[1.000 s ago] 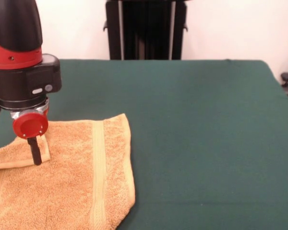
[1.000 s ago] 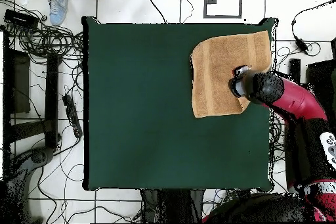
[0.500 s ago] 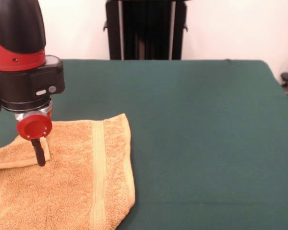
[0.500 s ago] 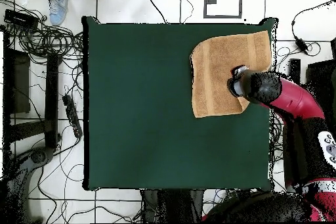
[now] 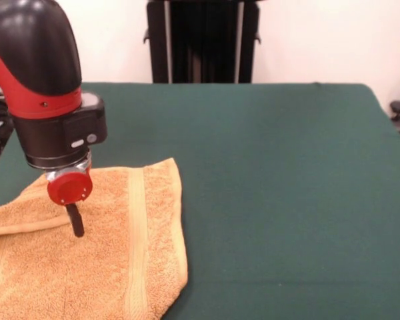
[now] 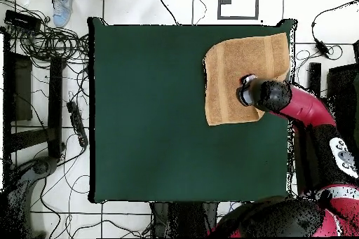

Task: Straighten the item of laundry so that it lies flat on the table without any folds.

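Where the front camera looks across the table: the scene reads as follows.
Table (image 5: 287,200): dark green cloth, wide and bare over its right and far parts.
Towel (image 5: 113,260): orange-tan terry, lying at the table's near left corner, running off the picture's left and bottom edges.
Towel's ribbed band (image 5: 137,247): runs front to back near the towel's right edge.
Towel's fold: at the far left corner a flap is doubled over onto the towel, its edge showing as a pale line at the left.
Arm (image 5: 43,80): red and black, coming down from the upper left over the towel.
Gripper (image 5: 75,223): a single dark tip shows below a red round disc, its end at or just above the towel beside the folded flap; whether the fingers are parted or closed cannot be told, and no cloth is seen lifted by it.
Background: a black stand (image 5: 201,40) against a pale wall.

Overhead view
Table (image 6: 154,124): green rectangle filling the middle.
Towel (image 6: 235,64): at the table's upper right corner, one ribbed band near its left edge.
Arm (image 6: 301,106): reaches in from the lower right; its head covers the towel's lower right part.
Gripper (image 6: 245,87): hidden under the arm's head, finger state not visible.
Floor: cables (image 6: 42,47) at the left.
Person: a shoe (image 6: 62,5) at the upper left.
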Controlling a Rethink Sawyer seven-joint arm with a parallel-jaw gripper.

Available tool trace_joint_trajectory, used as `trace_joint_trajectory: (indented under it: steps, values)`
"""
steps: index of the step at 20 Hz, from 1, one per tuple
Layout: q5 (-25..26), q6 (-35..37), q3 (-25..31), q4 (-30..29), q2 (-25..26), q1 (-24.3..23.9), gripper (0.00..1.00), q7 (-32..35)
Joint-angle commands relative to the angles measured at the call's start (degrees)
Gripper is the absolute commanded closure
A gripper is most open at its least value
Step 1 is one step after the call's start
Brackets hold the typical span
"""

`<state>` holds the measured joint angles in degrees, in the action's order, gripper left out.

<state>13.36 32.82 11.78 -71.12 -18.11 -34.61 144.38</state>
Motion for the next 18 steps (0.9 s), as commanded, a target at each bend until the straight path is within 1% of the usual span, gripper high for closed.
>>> trace_joint_trajectory:
  steps: [1,12,18]
  values:
    - [-0.12,0.23,2.71,-5.59,3.71,2.78,0.00,-0.64]
    - [1.80,2.22,2.43,-5.24,3.49,0.37,0.00,-5.44]
    - [3.04,3.32,2.49,-3.03,4.71,-0.82,0.00,-8.60]
